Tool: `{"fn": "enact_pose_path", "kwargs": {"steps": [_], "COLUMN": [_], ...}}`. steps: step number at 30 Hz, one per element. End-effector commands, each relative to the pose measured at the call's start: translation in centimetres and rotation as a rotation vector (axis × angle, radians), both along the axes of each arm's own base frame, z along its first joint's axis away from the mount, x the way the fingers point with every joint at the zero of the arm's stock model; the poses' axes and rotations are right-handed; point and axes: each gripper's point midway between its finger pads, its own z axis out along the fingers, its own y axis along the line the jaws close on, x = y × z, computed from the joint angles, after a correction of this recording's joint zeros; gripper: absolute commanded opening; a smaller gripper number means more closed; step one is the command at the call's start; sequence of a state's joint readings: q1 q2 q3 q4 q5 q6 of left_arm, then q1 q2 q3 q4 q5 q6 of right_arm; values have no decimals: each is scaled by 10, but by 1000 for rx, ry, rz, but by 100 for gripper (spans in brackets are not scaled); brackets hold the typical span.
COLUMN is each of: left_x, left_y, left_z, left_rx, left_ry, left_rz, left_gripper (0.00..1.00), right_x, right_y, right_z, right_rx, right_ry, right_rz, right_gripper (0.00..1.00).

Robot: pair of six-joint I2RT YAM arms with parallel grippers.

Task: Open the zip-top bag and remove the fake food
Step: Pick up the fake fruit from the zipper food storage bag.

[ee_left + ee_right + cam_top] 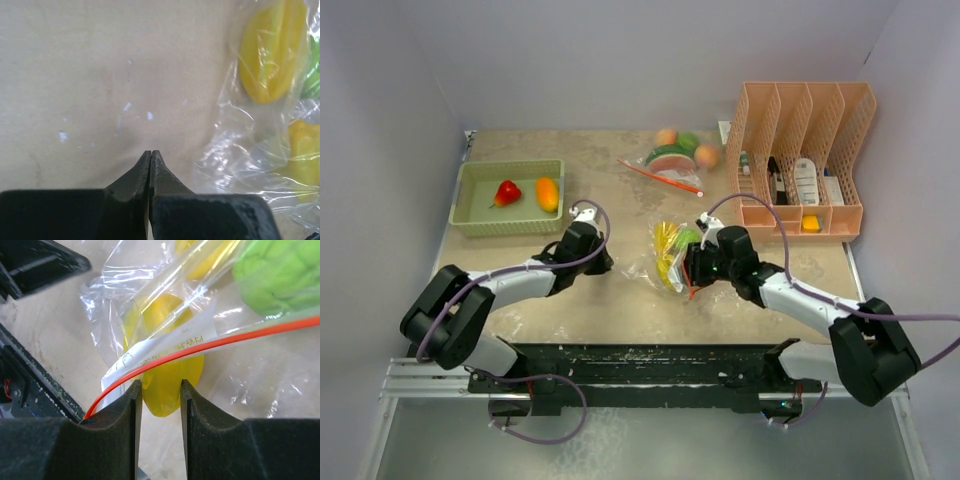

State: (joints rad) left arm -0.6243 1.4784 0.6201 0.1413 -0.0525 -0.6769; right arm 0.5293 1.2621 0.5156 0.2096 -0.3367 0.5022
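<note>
Two end effectors bracket the zip-top bag (670, 255) of fake food (162, 365) on the tabletop (620, 205): the right end effector (161, 385) grips the end of a yellow fake food just past the bag's orange-zip rim, the left end effector (151, 152) is pressed together empty, so removing the food seems underway.

I can find only 1 piece of writing: faint yellowish print on the white strip (165, 347) of the zip-top bag (240, 375), just beside its orange seal line (210, 345), in the right wrist view. The letters are too small and tilted for me to read. In the other views I see no text.
</note>
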Motion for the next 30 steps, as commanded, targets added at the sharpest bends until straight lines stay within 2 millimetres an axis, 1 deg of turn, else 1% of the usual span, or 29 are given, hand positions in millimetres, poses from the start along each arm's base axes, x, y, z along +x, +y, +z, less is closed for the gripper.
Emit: {"fn": "enact_pose_path", "kwargs": {"steps": [1, 3, 7, 10, 11, 12, 14, 15, 16, 18, 20, 22, 24, 26, 28, 30], "left_x": [10, 11, 13, 14, 14, 13, 9, 6, 5, 2, -1, -7, -15, -20, -20, -21], "left_y": [17, 23, 23, 19, 13, 4, -16, -25, -33, -46, -60, -77, -98, -111, -118, -121], "left_z": [18, 20, 24, 28, 34, 41, 58, 66, 71, 80, 84, 85, 81, 72, 64, 55], "left_rx": [-41, -37, -40, -65, -98, -147, -261, -313, -350, -407, -422, -406, -388, -384, -399, -413], "left_ry": [-42, -47, -56, -65, -78, -100, -138, -146, -151, -171, -190, -204, -200, -180, -160, -129], "left_rz": [36, 50, 48, 40, 18, -16, -91, -136, -167, -225, -277, -335, -391, -419, -421, -409], "left_gripper": [0, 0, 0, 0, 6, 22, 60, 70, 78, 85, 88, 88, 88, 85, 80, 62], "right_x": [4, 7, 10, 12, 12, 12, 10, 10, 10, 9, 9, 9, 10, 11, 11, 11], "right_y": [-28, -38, -39, -41, -40, -39, -38, -37, -37, -36, -35, -34, -33, -33, -32, -33], "right_z": [0, 4, 11, 12, 12, 11, 9, 8, 7, 4, 4, 4, 4, 5, 6, 8], "right_rx": [-76, -84, -72, -81, -78, -74, -70, -69, -68, -65, -62, -59, -58, -56, -52, -52], "right_ry": [-4, -8, -21, -17, -14, -11, -2, 2, 4, 11, 12, 12, 10, 9, 8, 4], "right_rz": [-71, -96, -104, -122, -119, -114, -104, -101, -99, -94, -89, -86, -87, -88, -87, -88], "right_gripper": [21, 21, 21, 21, 21, 21, 21, 21, 21, 21, 21, 21, 21, 22, 21, 21]}}
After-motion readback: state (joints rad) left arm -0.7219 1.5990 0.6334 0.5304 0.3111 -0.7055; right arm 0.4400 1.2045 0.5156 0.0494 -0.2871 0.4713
